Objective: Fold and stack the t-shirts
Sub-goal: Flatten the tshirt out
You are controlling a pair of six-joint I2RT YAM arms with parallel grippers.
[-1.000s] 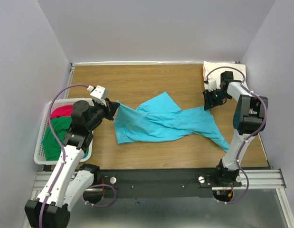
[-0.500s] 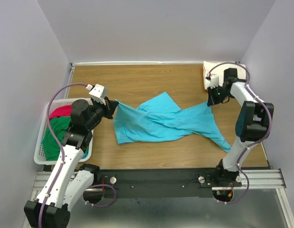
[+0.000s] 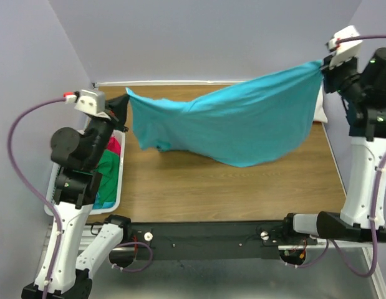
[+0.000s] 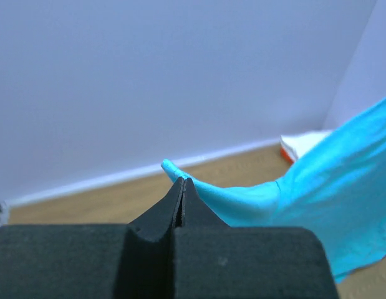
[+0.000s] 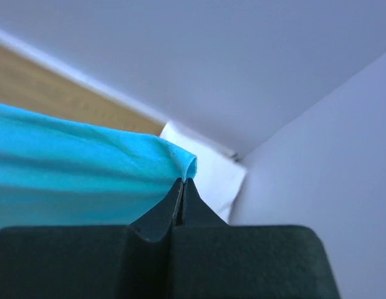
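Observation:
The turquoise t-shirt [image 3: 230,124] hangs stretched in the air above the table between my two raised grippers. My left gripper [image 3: 124,98] is shut on its left corner; the cloth [image 4: 255,196] shows past the closed fingertips in the left wrist view. My right gripper [image 3: 322,65] is shut on its right corner, and the right wrist view shows the cloth [image 5: 86,162] pinched at the tips. A cream-white folded t-shirt [image 5: 205,168] lies at the far right corner, with an orange edge [image 4: 285,151] under it. Red [image 3: 113,147] and green [image 3: 108,168] t-shirts lie in the basket.
A white lattice basket [image 3: 116,202] stands at the table's left edge beside the left arm. The wooden table [image 3: 230,187] lies below the hanging shirt. Grey walls close in at the back and both sides.
Both grippers rose and spread apart, lifting the turquoise t-shirt off the table. It went from crumpled on the wood to hanging stretched in the air.

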